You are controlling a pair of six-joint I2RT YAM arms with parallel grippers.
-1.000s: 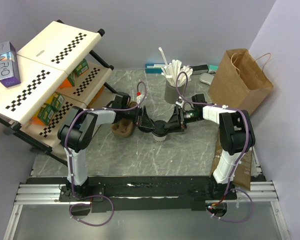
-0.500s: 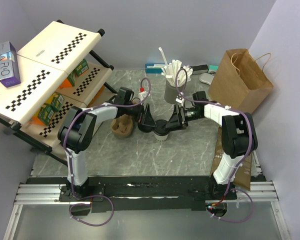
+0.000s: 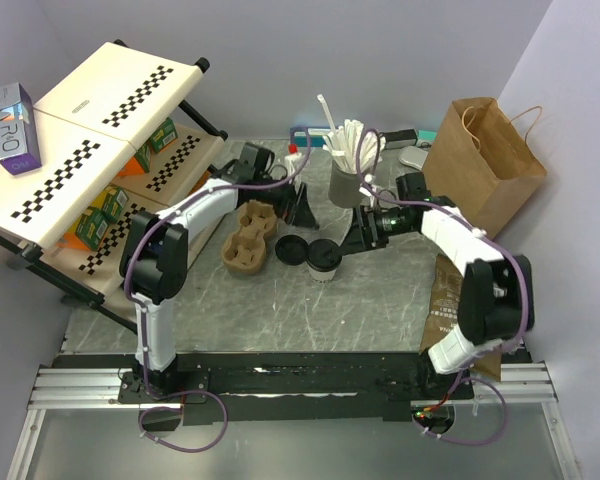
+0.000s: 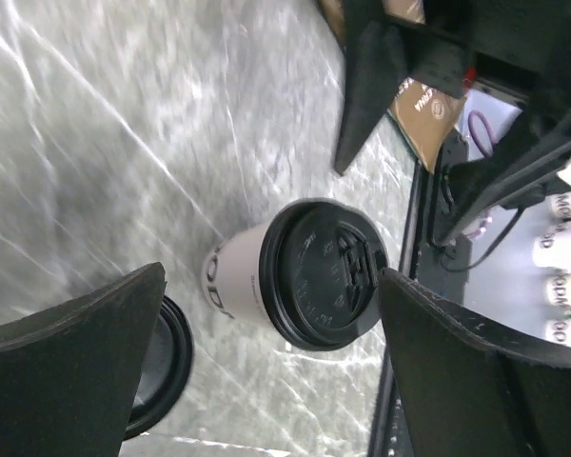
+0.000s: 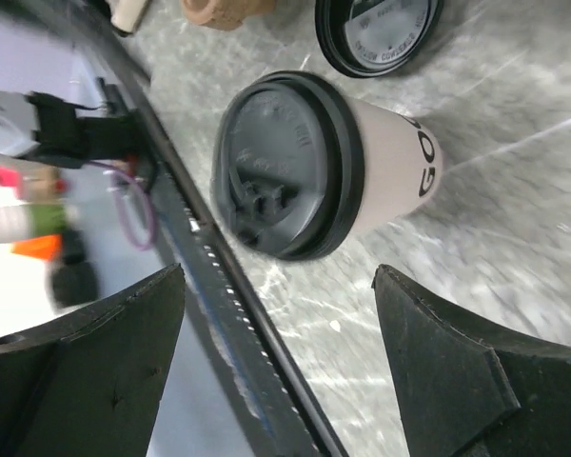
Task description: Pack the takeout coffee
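You are looking at the white cup [image 3: 325,262] standing upright on the table [image 3: 380,300] just below the middle of the top view. Its black lid [image 4: 324,274] is sitting on it, so its long axis is pointing straight up at that camera. Your right hand [image 3: 357,235] is hanging just up and right of it, fingers standing wide apart and gripping nothing; in its wrist view the cup is showing between them, untouched. A spare lid [image 3: 290,248] is lying just left of the cup, and the brown carrier [image 3: 248,238] is sitting further left. Your left hand [image 3: 302,207] is hovering higher in the frame, likewise spread and empty, farther from the cup. The right hand is looking the nearer for a side grasp, carrying leftward.
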